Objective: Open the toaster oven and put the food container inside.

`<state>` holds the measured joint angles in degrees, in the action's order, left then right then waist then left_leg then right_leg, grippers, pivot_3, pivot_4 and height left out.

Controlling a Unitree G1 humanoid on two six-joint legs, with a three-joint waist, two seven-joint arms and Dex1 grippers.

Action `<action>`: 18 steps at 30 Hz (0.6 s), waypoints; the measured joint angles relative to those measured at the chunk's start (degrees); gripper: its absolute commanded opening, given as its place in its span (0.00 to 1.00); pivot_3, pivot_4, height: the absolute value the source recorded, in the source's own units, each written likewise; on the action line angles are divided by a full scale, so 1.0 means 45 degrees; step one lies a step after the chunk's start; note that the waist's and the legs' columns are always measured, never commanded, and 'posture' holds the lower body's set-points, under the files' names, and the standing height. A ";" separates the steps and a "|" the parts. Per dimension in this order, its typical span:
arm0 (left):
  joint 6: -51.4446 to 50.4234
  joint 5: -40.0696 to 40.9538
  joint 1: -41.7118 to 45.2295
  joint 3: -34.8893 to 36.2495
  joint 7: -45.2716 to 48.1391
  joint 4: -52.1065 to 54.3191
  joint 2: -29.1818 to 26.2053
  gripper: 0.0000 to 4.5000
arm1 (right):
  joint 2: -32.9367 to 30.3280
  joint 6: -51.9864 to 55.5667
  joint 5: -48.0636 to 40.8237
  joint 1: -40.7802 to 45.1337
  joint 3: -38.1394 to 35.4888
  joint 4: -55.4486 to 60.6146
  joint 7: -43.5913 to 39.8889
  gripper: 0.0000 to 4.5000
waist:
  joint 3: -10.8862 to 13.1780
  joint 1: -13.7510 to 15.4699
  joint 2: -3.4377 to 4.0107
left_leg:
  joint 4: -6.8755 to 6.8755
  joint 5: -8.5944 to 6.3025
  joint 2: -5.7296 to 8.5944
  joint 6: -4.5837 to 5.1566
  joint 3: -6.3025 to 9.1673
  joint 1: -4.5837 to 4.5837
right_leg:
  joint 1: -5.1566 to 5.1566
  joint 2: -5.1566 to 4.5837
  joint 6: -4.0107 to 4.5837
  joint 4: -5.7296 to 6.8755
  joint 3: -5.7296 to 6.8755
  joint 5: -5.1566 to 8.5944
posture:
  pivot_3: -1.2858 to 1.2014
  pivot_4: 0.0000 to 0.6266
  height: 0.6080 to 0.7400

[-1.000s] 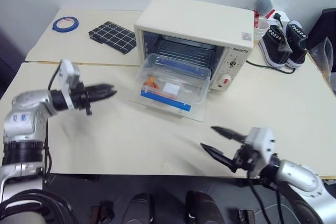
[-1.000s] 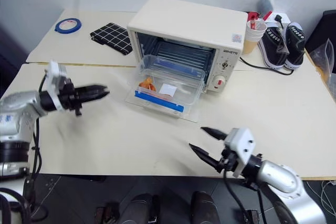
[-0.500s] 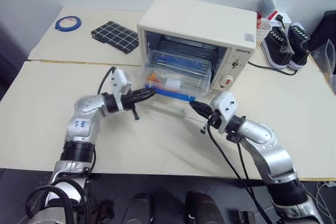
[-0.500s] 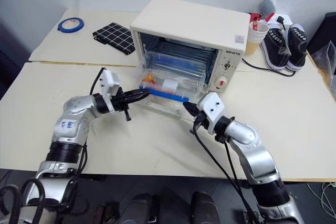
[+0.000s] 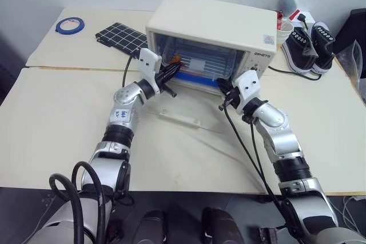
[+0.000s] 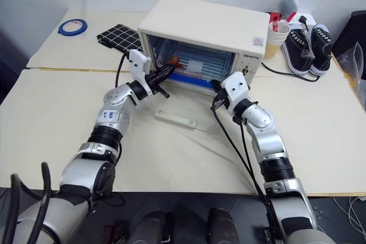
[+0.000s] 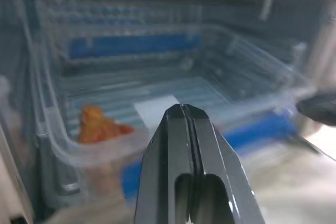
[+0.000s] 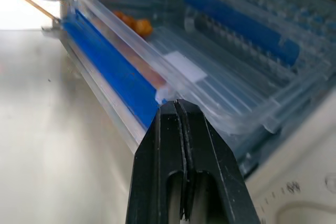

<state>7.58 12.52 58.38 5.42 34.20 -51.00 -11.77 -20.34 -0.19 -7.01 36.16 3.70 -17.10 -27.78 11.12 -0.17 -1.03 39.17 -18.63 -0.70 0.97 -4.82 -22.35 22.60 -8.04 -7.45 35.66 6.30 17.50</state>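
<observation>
On the near cream table (image 5: 68,135) both arms reach forward toward the toaster oven (image 5: 213,32); its glass drop-down door (image 5: 191,119) lies open, flat on the tabletop between the two forearms. The left gripper (image 5: 170,72) has its two black fingers pressed together with nothing between them, its tip at the near left corner of the food container (image 5: 197,68); the right gripper (image 5: 223,87) is likewise fully closed and empty, its tip at the container's near right corner, just by the blue clip (image 8: 113,74) along the near side. The food container sits inside the oven's opening, on the wire rack, its near edge about at the mouth; orange-brown food (image 7: 97,125) and a white label (image 7: 156,109) show through the clear plastic. Beyond, on the far table to the left of the oven, lie a black grid-patterned cloth (image 5: 119,34) and a roll of blue tape (image 5: 70,25); to the right stand a paper cup (image 5: 284,31) and a pair of black sneakers (image 5: 311,43).
</observation>
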 measured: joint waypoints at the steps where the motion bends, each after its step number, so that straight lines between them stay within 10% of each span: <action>1: 0.0156 -0.0014 0.0146 0.0055 -0.0055 -0.0293 0.0003 0.00 | 0.0001 0.0018 -0.0082 -0.0019 -0.0017 -0.0017 -0.0181 0.00 | 0.0000 -0.0014 0.0000 | 0.0001 0.0000 -0.0001 0.0000 0.0000 0.0000 | 0.0000 0.0000 0.0000 0.0002 0.0000 0.0000 | 0.52 0.24 1.00; 11: -0.1044 0.1175 -0.2273 0.0543 0.3681 0.2422 -0.2616 0.00 | -0.2136 0.2090 -0.3249 -0.4002 -0.1095 0.4760 -0.3755 0.00 | 0.0001 -0.0067 0.0003 | -0.0011 -0.0001 -0.0022 -0.0001 -0.0021 0.0007 | 0.0013 0.0003 0.0000 0.0000 0.0007 0.0001 | 0.52 0.24 1.00; 18: -0.4768 0.3390 -0.5736 0.1705 0.6255 0.7347 -0.6156 0.41 | -0.3286 0.2082 -0.3235 -0.5126 -0.1928 0.4053 -0.4756 0.00 | 0.0001 -0.0020 0.0004 | -0.0004 -0.0003 -0.0051 -0.0001 0.0056 0.0036 | 0.0003 -0.0014 0.0008 0.0019 -0.0019 -0.0003 | 0.52 0.24 1.00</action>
<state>-13.88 27.78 32.57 13.09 62.34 -17.94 -39.47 -35.13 9.18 -21.57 13.09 -4.98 1.14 -49.18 11.13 -0.26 -1.01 39.16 -18.64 -0.93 0.96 -4.57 -22.18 22.61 -8.10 -7.42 35.75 6.22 17.48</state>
